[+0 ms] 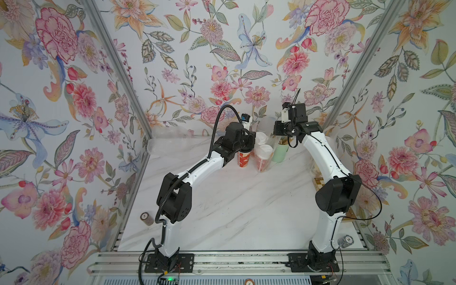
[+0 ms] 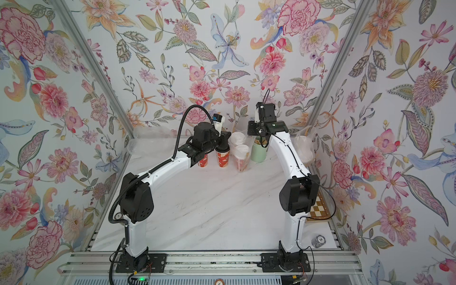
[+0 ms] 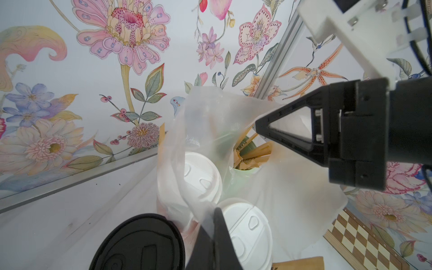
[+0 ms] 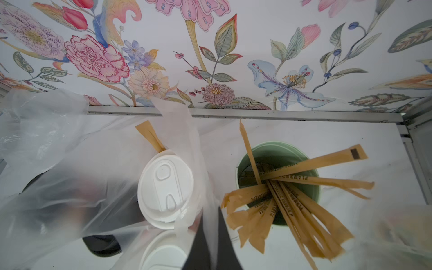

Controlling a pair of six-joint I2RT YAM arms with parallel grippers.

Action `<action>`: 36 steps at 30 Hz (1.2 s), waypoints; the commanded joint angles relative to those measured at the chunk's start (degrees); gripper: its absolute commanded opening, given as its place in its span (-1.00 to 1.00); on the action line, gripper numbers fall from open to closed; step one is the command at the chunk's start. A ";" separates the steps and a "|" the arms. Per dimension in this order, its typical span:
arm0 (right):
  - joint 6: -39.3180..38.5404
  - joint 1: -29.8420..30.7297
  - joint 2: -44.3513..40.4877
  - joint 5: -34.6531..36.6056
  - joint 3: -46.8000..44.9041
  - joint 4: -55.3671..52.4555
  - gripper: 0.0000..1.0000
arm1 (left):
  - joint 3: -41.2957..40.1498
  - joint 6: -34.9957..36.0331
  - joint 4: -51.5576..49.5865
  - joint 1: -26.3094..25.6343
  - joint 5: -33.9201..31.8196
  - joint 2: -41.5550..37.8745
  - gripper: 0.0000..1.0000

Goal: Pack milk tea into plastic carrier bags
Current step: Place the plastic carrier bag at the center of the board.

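Observation:
A plastic carrier bag (image 3: 210, 117) stands at the back of the table with two white-lidded milk tea cups (image 3: 202, 177) (image 3: 247, 224) inside; both top views show it (image 1: 265, 161) (image 2: 240, 162). My left gripper (image 3: 216, 216) is shut on the bag's near edge. My right gripper (image 4: 211, 218) is shut on the film on the opposite side, next to a white lid (image 4: 166, 189). A wrapped straw (image 4: 149, 136) pokes up inside the bag. Beside the bag stands a red-orange cup with a black lid (image 1: 244, 159) (image 3: 140, 243). Another red-orange cup (image 2: 203, 160) is half hidden by my left arm.
A mint-green cup of brown straws (image 4: 278, 184) (image 1: 280, 153) stands just right of the bag. Loose plastic bags (image 1: 167, 143) lie at the back left. Another filled bag (image 2: 303, 148) sits at the right wall. A chessboard (image 2: 318, 209), a chip stack (image 2: 318, 240) and a roll (image 1: 147, 218) lie at the sides.

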 commanded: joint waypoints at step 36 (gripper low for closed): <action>-0.29 -1.50 -14.67 -1.64 -5.92 1.04 -0.14 | 8.94 2.11 -11.73 3.16 -2.41 -5.24 -0.15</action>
